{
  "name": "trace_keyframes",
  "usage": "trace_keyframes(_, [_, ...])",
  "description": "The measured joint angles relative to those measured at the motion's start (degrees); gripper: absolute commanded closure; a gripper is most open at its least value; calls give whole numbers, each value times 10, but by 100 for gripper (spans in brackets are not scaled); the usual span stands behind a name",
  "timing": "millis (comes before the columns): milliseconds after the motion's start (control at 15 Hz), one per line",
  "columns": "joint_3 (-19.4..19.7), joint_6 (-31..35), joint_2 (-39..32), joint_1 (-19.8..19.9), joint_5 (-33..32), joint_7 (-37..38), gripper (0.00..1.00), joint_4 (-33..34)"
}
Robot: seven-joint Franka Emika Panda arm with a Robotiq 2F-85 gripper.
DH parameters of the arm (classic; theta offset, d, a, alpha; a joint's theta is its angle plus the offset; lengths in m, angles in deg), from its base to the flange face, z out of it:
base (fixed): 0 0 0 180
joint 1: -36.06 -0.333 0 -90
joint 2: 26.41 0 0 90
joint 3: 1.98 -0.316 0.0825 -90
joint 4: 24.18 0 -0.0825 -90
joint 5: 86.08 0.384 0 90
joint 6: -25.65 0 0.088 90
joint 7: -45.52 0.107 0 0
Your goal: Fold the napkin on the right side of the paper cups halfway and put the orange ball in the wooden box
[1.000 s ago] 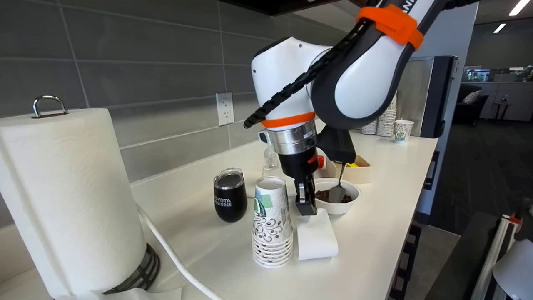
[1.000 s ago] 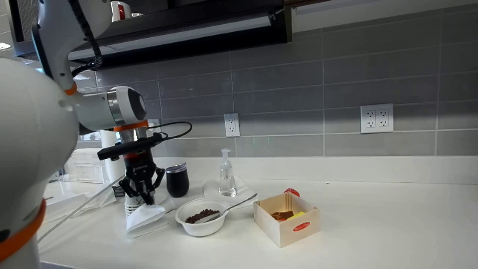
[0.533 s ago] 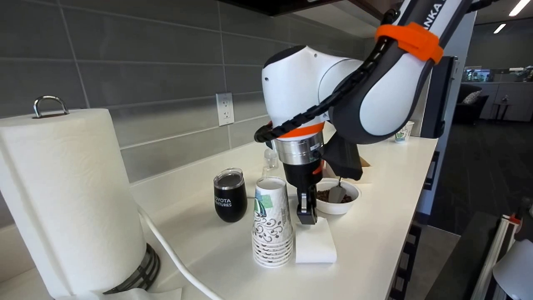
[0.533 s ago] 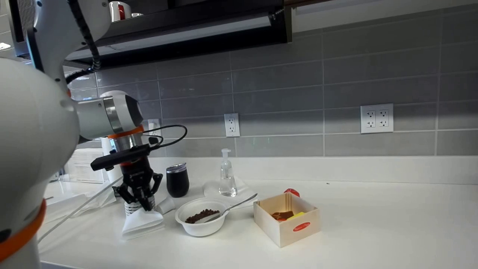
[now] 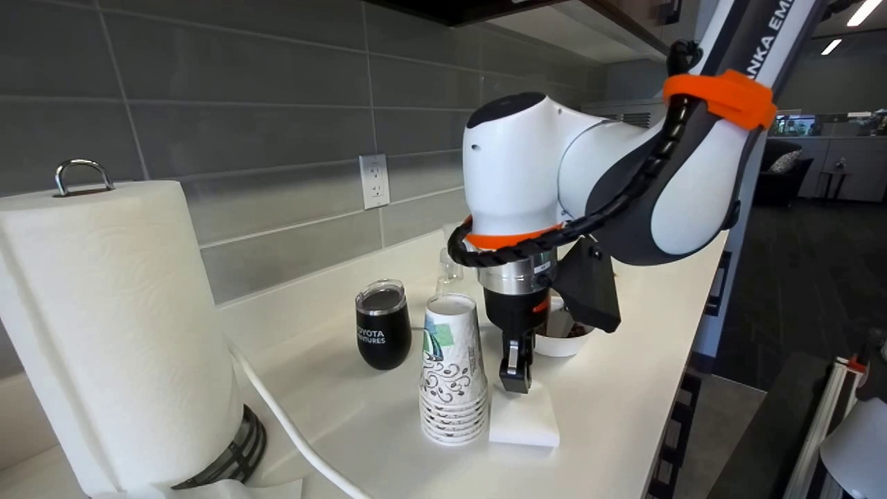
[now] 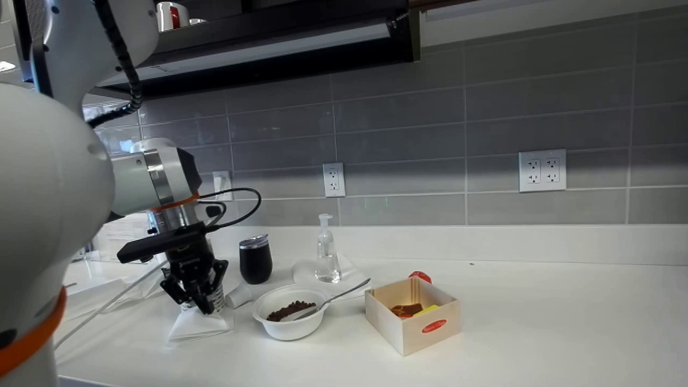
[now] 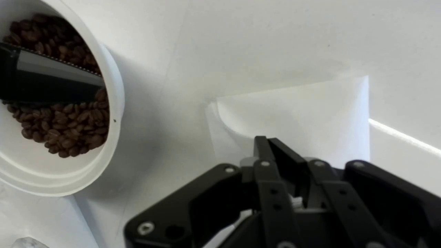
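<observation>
Grey wall tiles (image 6: 398,140) rise behind a white bench (image 5: 603,416). In an exterior view, a stack of paper cups (image 5: 450,374) stands with a white napkin (image 5: 524,421) just beside it at three o'clock, lying folded over. Robot fingers (image 7: 263,151) point down, tips together, pinching the edge of the napkin's upper layer. At ten o'clock in the wrist view sits a bowl (image 7: 113,82) of brown beans (image 7: 69,124). In an exterior view, an open wooden box (image 6: 387,325) stands near the bowl, at its three o'clock.
</observation>
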Motion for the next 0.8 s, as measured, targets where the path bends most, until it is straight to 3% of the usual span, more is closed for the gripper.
trace_keyframes(467, [0, 13, 0, 0, -96, 105, 98, -9])
trace_keyframes(800, [0, 17, -7, -1, -131, 144, 98, -10])
